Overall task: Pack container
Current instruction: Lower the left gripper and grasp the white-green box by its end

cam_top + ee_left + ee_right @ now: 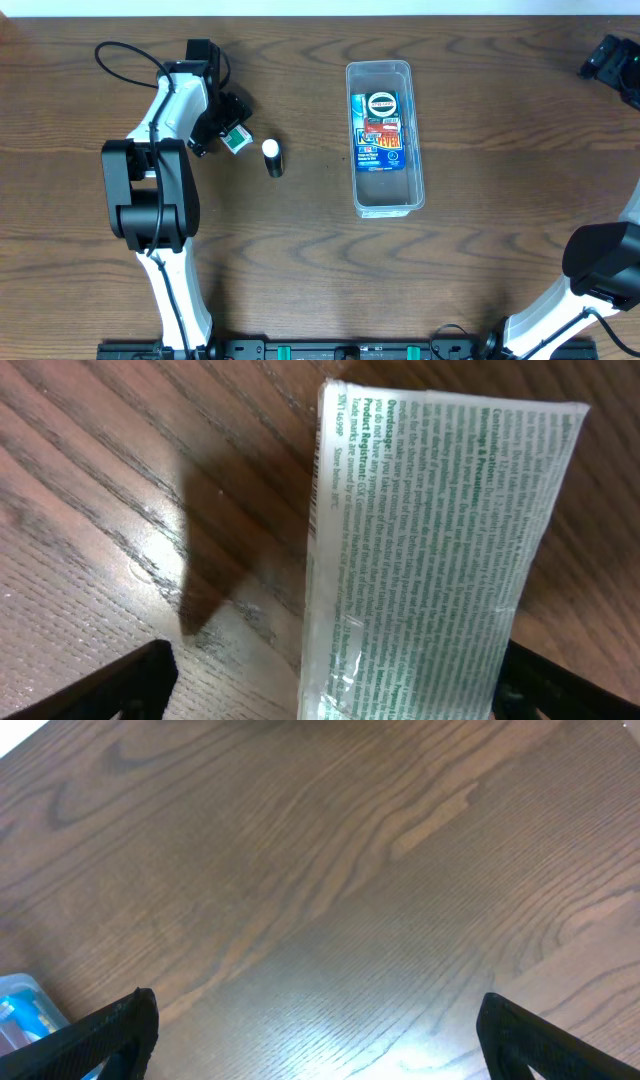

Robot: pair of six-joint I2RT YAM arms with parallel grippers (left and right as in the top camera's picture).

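Left tool spread around green-printed box, not clenched; container lies right of centre, overhead view.
Right tool is held open, empty. Box is seen off-centre between fingers; skewing or slipping is judged likely on closure.

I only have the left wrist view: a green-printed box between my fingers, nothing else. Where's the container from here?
Observer: The container stands mid-table, off to the right of your left hand.
Operator: Anything in it?
Observer: One blue and red box, lying flat.
Operator: Anything on the way?
Observer: A black tube with a white cap lies on the table between hand and container.
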